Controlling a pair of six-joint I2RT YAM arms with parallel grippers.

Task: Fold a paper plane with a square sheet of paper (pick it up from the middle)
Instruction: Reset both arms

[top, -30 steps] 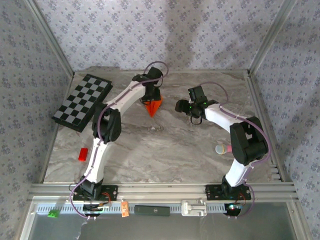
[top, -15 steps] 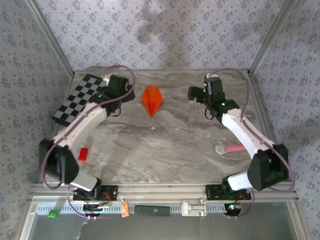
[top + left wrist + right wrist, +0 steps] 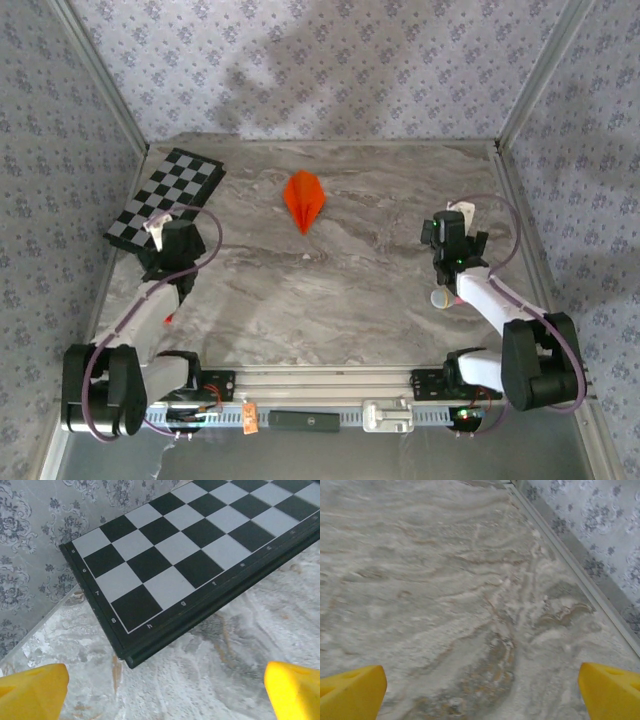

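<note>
The square sheet of paper lies creased into a small orange paper plane (image 3: 304, 200) at the back middle of the marble table, its sharp tip pointing toward the near edge, with nothing touching it. My left gripper (image 3: 160, 230) is drawn back at the left, by the near edge of the checkerboard, well apart from the plane. In the left wrist view the left gripper (image 3: 162, 695) is open, yellow fingertips (image 3: 30, 692) wide apart over bare marble. My right gripper (image 3: 455, 228) is drawn back at the right. The right gripper (image 3: 480, 692) is open too, with nothing between its fingertips (image 3: 610, 690).
A black-and-white checkerboard (image 3: 165, 203) lies at the back left; its corner (image 3: 125, 655) sits just ahead of the left fingers. A sliver of a red block (image 3: 167, 319) shows beside the left arm. A pink-and-white object (image 3: 440, 298) lies by the right arm. The enclosure wall (image 3: 600, 550) runs close on the right.
Both arms have pulled back from the plane toward the near edge, left arm to the left, right arm to the right. Both grippers have opened wide. The plane stays where it was let go.
</note>
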